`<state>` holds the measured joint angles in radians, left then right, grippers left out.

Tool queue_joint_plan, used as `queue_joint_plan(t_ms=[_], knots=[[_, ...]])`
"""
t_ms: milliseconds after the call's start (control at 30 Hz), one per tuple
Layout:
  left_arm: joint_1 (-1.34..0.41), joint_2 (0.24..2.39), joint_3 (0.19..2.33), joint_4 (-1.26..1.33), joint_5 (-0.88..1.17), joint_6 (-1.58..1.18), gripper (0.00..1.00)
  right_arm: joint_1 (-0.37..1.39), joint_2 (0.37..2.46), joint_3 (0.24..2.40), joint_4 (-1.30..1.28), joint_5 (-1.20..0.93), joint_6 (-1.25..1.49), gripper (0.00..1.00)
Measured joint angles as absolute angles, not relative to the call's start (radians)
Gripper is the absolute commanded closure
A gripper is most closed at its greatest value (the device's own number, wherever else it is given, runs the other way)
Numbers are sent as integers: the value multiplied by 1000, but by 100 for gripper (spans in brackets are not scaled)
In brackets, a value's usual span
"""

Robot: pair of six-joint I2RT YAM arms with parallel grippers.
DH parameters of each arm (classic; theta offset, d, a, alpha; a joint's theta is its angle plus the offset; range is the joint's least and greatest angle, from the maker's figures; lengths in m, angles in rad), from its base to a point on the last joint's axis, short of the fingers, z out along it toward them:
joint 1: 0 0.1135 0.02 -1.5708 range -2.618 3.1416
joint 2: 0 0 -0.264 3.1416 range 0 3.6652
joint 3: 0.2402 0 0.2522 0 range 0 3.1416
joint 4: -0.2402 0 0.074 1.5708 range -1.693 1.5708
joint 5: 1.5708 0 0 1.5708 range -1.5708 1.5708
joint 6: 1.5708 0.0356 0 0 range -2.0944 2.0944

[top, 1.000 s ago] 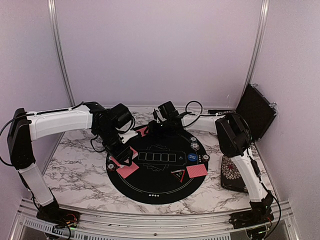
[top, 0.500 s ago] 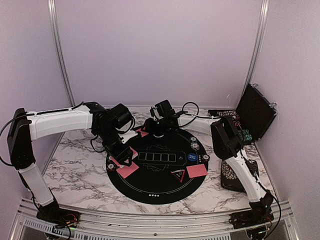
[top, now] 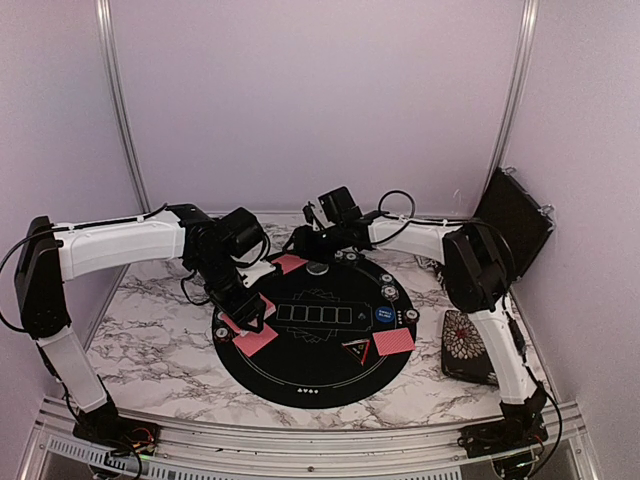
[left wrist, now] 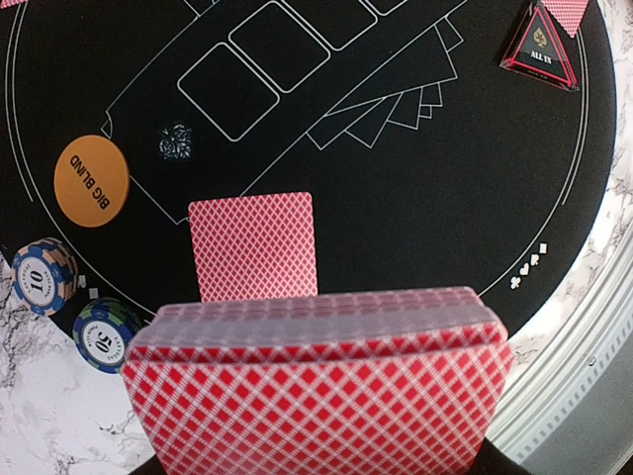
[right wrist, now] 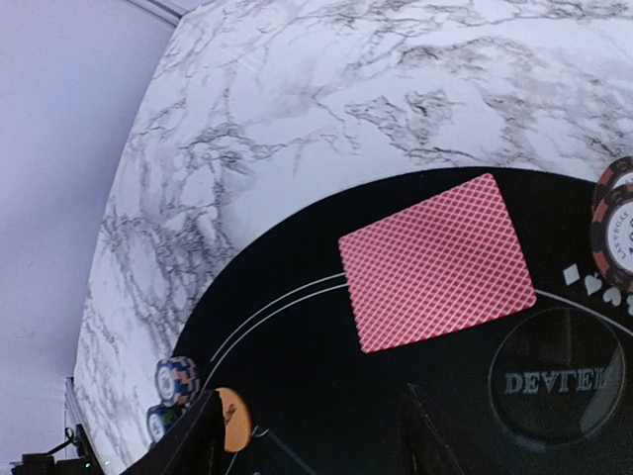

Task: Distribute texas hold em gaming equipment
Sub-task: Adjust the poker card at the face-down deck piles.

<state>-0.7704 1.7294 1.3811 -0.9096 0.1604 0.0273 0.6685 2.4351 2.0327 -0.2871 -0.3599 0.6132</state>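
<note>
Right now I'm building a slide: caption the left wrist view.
Red-backed deck up close, one face-down card on the black mat, Big Blind button left.

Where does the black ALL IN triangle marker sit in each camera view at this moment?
Top external: the ALL IN triangle marker lies on the near-right part of the mat, just left of a pink-backed card.
Left wrist: it is in the upper right corner.
Right wrist: not in view.
Shared landmark: the round black mat with white lines, visible in all three views.
</note>
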Motion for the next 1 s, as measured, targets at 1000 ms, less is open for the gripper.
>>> queue_joint_plan(t_ms=[1000], knots=[[-812, 1766, 1411, -911, 160, 22, 45, 686, 1928, 1119, 338, -744, 916, 41]])
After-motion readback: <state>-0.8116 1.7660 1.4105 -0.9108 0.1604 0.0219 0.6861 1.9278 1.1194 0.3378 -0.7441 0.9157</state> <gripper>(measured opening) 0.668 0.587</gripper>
